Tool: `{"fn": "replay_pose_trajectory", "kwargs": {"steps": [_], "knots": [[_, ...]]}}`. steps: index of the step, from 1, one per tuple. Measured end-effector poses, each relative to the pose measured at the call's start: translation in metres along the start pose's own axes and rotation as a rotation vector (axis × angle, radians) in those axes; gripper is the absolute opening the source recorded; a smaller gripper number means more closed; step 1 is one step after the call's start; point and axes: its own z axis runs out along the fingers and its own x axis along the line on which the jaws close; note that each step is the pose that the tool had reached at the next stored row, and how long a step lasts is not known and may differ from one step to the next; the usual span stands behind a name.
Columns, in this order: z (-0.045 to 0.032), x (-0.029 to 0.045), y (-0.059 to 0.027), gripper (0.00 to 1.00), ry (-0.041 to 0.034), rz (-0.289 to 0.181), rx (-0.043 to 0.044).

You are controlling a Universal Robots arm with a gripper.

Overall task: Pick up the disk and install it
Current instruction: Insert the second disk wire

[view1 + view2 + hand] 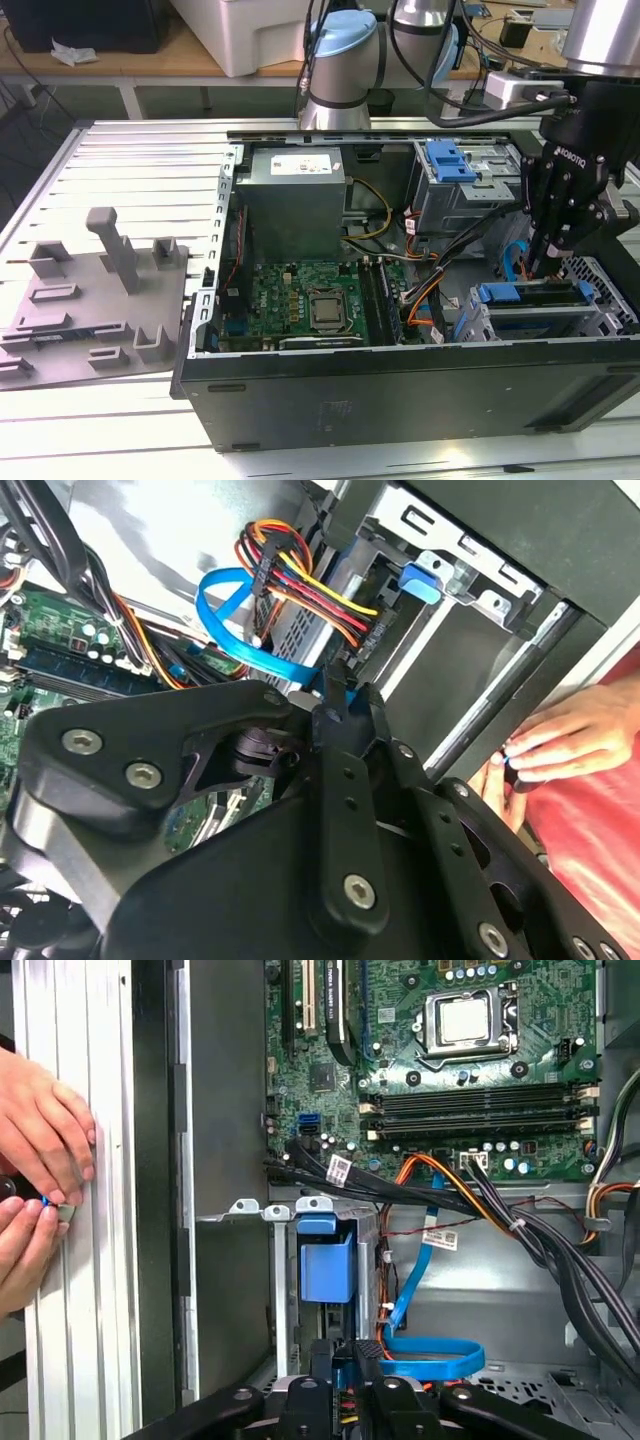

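the disk point(530, 293) sits flat in the lower drive cage point(600, 318), at the near corner of the open pc case point(400, 400) on the exterior view's right. its blue rail faces up, so it looks slotted in rather than loose. the gripper point(545, 268) hangs right over that cage with its fingers point(345, 780) pinched together. a blue sliver shows at the tips, and i can't tell if that's the rail or the blue cable point(430, 1360) behind. a person's two hands hold a small dark object outside the case, probably keeping clear.

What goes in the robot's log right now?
gripper: low over drive cage | disk: blue rail showing in cage | hands: outside case
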Motion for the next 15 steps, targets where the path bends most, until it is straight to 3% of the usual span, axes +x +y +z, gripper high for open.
{"fn": "replay_pose_trajectory", "kwargs": {"steps": [2,5,7,8,13,15], "knots": [[0.0,0.0,0.0,0.24,-0.0179,-0.001,0.002],[0.0001,0.0,0.0,0.24,-0.0614,-0.001,0.009],[0.0,0.0,0.0,0.24,-0.0807,-0.001,0.013],[0.0,0.0,0.0,0.24,-0.0889,-0.001,0.0153],[0.0003,0.0011,0.0,0.24,-0.1128,0.0,0.0203],[0.0006,0.0019,0.0,0.24,-0.1272,0.001,0.0223]]}}
